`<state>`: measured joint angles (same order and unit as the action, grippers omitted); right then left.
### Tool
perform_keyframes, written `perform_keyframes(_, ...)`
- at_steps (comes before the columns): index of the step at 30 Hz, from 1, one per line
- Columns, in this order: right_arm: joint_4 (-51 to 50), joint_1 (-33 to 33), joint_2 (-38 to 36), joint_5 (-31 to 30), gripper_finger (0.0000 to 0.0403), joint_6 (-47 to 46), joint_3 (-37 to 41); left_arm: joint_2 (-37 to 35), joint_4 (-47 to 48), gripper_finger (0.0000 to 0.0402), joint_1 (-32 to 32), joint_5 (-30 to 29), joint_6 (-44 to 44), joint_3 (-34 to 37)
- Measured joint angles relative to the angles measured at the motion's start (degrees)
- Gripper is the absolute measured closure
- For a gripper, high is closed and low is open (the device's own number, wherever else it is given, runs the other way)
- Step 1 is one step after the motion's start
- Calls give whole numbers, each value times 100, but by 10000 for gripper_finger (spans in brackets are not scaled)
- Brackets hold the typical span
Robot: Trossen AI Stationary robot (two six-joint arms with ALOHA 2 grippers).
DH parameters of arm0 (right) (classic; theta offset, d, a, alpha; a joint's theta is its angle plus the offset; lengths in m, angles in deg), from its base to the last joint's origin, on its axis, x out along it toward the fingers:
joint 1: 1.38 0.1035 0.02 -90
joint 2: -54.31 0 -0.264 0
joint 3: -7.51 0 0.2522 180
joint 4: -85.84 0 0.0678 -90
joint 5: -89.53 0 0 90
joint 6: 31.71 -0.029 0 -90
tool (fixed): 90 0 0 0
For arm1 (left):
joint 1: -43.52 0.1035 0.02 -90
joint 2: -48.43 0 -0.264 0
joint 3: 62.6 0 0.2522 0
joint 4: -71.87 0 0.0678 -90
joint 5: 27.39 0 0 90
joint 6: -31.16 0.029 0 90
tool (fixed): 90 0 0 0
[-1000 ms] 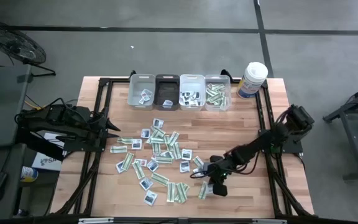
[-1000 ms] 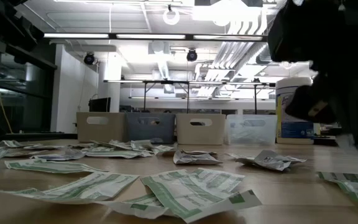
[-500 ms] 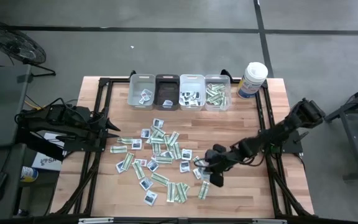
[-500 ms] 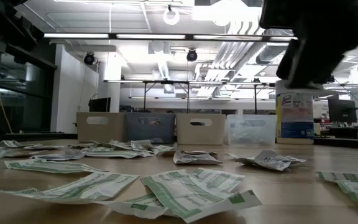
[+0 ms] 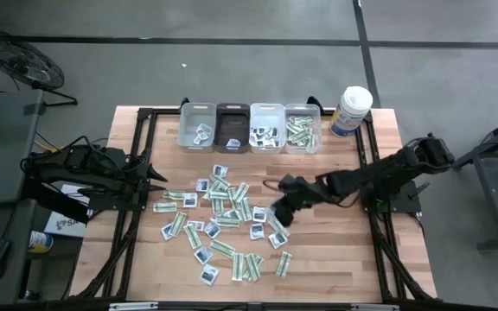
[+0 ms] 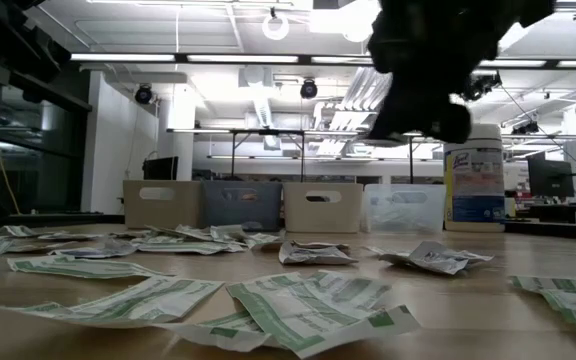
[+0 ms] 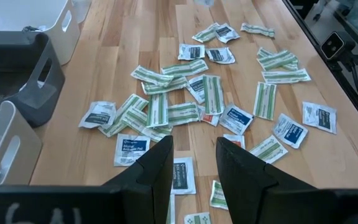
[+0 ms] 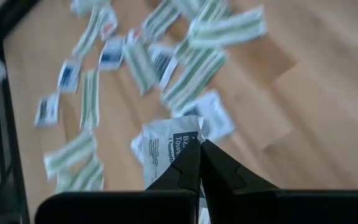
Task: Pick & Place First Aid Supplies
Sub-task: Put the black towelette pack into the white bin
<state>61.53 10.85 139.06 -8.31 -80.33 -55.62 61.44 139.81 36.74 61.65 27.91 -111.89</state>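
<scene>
My right end effector was closed on a white towelette packet above the scattered packets. My left end effector waited at the surface edge, fingers parted, empty.

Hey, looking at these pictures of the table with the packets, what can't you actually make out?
- Right end effector: shut on a squarish white paper packet with dark-blue print; right wrist view is motion-blurred, so only part of its text reads.
- Low view: the dark right arm overhead hides the top of the tall white round canister.
- High view: contents of the small black plastic bin are too small to identify.
</scene>
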Motion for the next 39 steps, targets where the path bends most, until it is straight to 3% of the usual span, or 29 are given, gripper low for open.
perform_keyframes(13, 1193, -1858, -1, -849, 403, 260, -7, 1, -4, 283, 1, -21, -4, 0)
perform_keyframes(21, 1275, -2909, -2, -1014, 402, 172, -7, 1, -4, 283, 1, -117, -156, 0)
perform_keyframes(29, 1373, -3400, 87, -1039, 402, -286, -8, 1, -4, 283, 1, -493, -302, 0)
perform_keyframes(39, 2405, -3723, 954, -683, 403, -297, -8, -1, -12, 283, 1, -719, -304, 0)
